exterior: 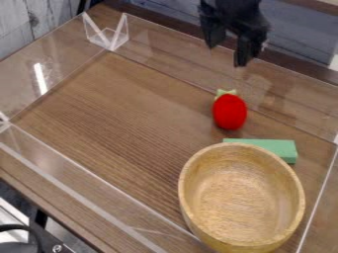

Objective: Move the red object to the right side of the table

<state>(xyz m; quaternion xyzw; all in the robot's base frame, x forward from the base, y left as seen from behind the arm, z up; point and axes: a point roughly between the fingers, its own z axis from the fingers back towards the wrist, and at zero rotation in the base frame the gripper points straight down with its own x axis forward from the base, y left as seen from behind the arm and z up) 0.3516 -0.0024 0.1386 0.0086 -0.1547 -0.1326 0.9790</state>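
The red object (231, 111) is a small rounded strawberry with a green top, resting on the dark wood-grain table (119, 119) toward its right side. My black gripper (228, 46) hangs well above and slightly behind it near the top of the view, its two fingers (244, 47) spread apart with nothing between them. There is a clear gap between the gripper and the strawberry.
A flat green block (268, 148) lies just in front of the strawberry, and a round light wooden bowl (199, 188) sits at the front right. Low clear acrylic walls (53, 158) edge the table, with a clear bracket (106, 32) at the back left.
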